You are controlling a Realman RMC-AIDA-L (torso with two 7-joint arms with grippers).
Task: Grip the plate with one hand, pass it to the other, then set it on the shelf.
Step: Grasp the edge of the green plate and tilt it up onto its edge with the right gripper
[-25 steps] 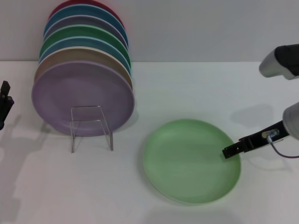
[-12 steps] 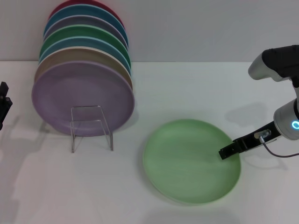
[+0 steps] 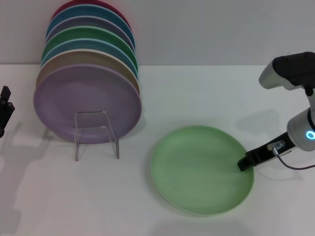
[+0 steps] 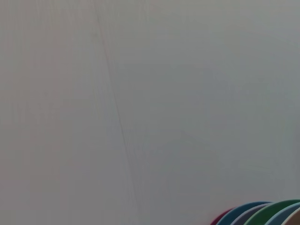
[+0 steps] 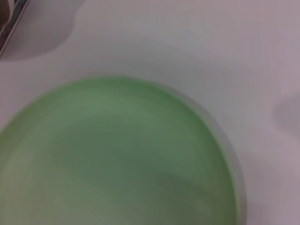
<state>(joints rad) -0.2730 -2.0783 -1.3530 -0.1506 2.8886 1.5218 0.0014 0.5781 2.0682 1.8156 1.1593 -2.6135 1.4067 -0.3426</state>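
Lab-like setup: bare white table (image 3: 206, 93), blank wall (image 3: 206, 29).

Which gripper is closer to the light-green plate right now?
Right. The right gripper is at the plate's right rim; the left gripper sits at the table's far left edge, beyond the plate stack.

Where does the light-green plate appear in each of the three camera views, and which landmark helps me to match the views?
Head view: the light-green plate lies flat on the white table, right of centre, with the right gripper at its right rim.
Left wrist view: not in it; only edges of the stacked plates show.
Right wrist view: the plate fills the lower part.
Shared landmark: the plate stack.
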